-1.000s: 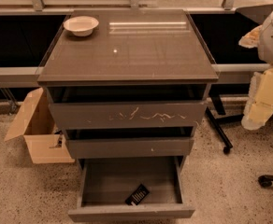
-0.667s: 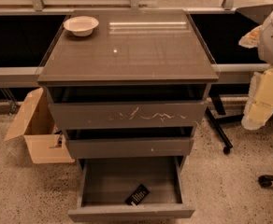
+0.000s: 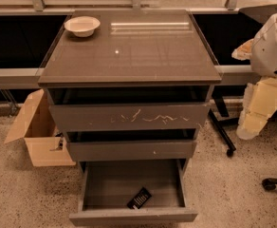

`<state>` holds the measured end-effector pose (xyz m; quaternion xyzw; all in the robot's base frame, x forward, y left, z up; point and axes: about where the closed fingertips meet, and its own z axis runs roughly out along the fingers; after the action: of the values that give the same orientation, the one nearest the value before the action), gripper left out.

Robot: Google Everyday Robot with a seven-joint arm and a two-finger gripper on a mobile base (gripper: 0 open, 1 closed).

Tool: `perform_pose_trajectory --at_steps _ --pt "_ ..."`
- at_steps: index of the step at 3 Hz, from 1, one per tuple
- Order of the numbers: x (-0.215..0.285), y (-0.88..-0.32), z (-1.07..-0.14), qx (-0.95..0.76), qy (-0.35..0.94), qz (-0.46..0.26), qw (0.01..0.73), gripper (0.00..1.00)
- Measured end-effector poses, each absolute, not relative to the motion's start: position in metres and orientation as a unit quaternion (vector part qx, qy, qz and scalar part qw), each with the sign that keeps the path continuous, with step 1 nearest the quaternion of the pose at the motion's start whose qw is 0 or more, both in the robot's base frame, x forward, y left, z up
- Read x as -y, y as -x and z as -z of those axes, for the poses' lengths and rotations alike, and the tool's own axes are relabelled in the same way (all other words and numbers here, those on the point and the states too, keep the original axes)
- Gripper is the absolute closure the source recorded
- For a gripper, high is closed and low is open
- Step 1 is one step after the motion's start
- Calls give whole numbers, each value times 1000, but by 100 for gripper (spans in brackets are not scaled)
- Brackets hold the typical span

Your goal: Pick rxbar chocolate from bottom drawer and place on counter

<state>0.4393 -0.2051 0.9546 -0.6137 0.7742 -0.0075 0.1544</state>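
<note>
At six o'clock in the view, the bottom drawer (image 3: 105, 194) stands pulled out well past the two drawers above it, which leaves its floor open to a reach from above. The rxbar chocolate (image 3: 139, 198) lies flat on that floor, close to the front wall and a little toward five o'clock of the drawer's middle. It is slanted so that one end points to about one o'clock, and nothing touches or covers it. The middle drawer (image 3: 129, 150) and the scratched uppermost drawer (image 3: 129, 118) sit further back, so they overhang only the rear of the box, not the bar. Toward twelve o'clock lies the counter (image 3: 129, 56), glossy, with a white bowl (image 3: 82, 25) tucked into its eleven o'clock corner; that placing leaves a broad stretch of the top to set the bar on. The gripper (image 3: 252, 120) hangs at three o'clock, beside the cabinet and well apart from the drawer, below the white arm housing (image 3: 273, 46). It is open, and the bar is plainly not in it. By this layout the pick is not yet begun. A cardboard box (image 3: 39, 137) stands on the floor at nine o'clock, out of the way.
</note>
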Motion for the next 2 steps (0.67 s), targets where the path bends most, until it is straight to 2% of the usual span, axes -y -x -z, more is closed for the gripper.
perform_pose_trajectory --at_steps 2 --pt "202 -440 -948 -773 616 0 152 0"
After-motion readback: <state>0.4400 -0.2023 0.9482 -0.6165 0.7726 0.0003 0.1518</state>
